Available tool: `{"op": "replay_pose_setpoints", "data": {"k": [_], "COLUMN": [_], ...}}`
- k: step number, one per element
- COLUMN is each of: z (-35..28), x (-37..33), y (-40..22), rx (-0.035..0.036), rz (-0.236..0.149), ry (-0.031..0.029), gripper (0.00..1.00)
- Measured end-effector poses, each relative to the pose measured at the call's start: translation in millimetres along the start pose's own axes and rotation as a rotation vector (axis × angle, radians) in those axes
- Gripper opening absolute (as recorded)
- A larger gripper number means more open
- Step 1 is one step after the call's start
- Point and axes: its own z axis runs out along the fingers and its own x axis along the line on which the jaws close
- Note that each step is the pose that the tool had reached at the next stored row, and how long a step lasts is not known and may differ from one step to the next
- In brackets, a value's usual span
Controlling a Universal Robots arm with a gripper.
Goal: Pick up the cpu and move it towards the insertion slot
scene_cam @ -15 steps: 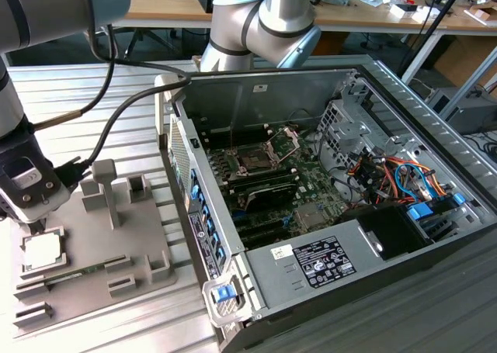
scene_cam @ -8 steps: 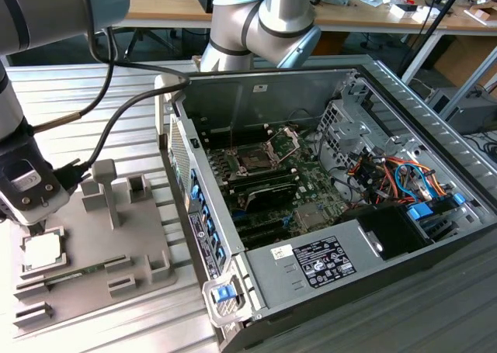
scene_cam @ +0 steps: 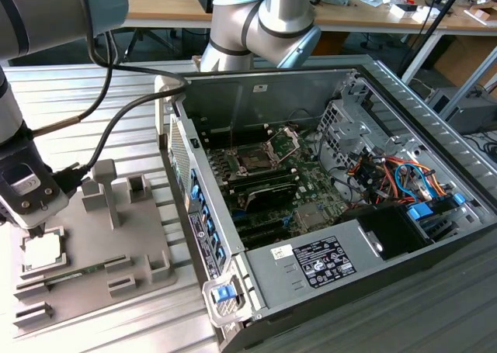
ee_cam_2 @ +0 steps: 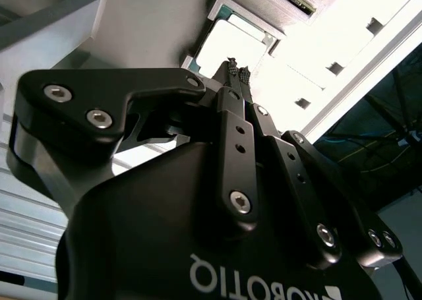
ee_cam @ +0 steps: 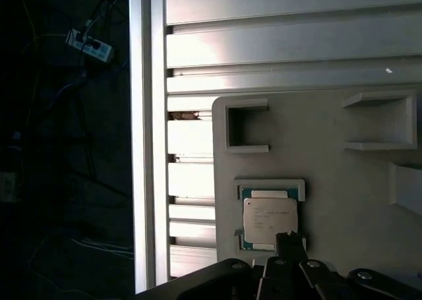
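Gripper: The gripper [scene_cam: 33, 217] hung low over one corner of the grey holder plate [scene_cam: 136, 248], at the exterior view's left. It was well apart from the open computer case [scene_cam: 256, 97].
Tool state: In the second wrist view the two fingertips [ee_cam_2: 232, 64] stood clenched together with hardly any gap. Nothing was held between them.
Cpu: The cpu [ee_cam: 269, 219] lay flat in its shallow square recess on the holder plate, directly under the gripper, with its pale metal top facing up. In the first wrist view the dark tip of the gripper overlapped one edge of the chip. Whether it touched the chip could not be told.
Insertion slot: The insertion slot [scene_cam: 252, 160] sat on the motherboard inside the case. It had a dark centre, and its metal bracket [scene_cam: 284, 140] was tilted up. It was well apart from the cpu, toward the exterior view's right.
Memory stick: A long green memory stick [scene_cam: 78, 274] lay on the same plate, just beside the cpu.
Table: A ribbed metal table [scene_cam: 85, 105] carried both the plate and the case.
Cables: Black cables [scene_cam: 124, 116] ran above the table down to the gripper.
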Motion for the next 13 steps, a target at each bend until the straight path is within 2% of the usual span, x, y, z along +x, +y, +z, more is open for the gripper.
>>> {"op": "replay_pose_setpoints", "data": {"k": [13], "z": [2.2], "x": [0.4], "y": [-0.2], "rx": [0.0001], "rz": [0.000], "ry": [0.0000], "gripper": [0.11]}}
